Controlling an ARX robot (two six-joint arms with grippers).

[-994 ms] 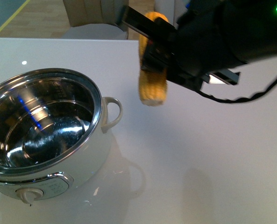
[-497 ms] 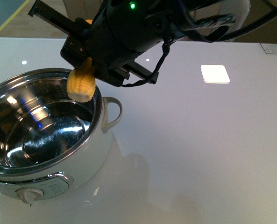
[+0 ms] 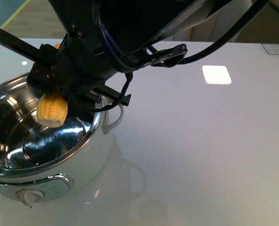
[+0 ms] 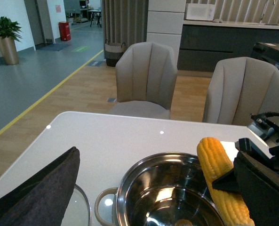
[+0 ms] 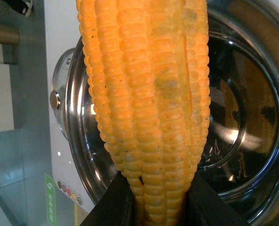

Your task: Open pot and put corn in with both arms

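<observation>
The pot (image 3: 99,113) stands open at the front left, its steel inside bare. My right gripper (image 3: 59,92) is shut on the corn (image 3: 52,109) and holds it tilted over the pot's far side, the lower end above the rim. The right wrist view shows the corn (image 5: 148,108) between the black fingers (image 5: 111,207), with the pot's rim (image 5: 78,141) behind. My left gripper (image 4: 158,188) is open and empty, looking at the pot (image 4: 130,188) and the corn (image 4: 219,174). The glass lid (image 4: 80,207) lies on the table beside the pot.
A flat white square (image 3: 217,74) lies on the white table at the back right. The pot's loop handle (image 3: 113,115) points right and its dial (image 3: 28,196) faces front. Beige chairs (image 4: 144,75) stand beyond the table's far edge.
My right arm has swung left with the corn, from right of the pot to over its opening, the cob's end still above the rim.
</observation>
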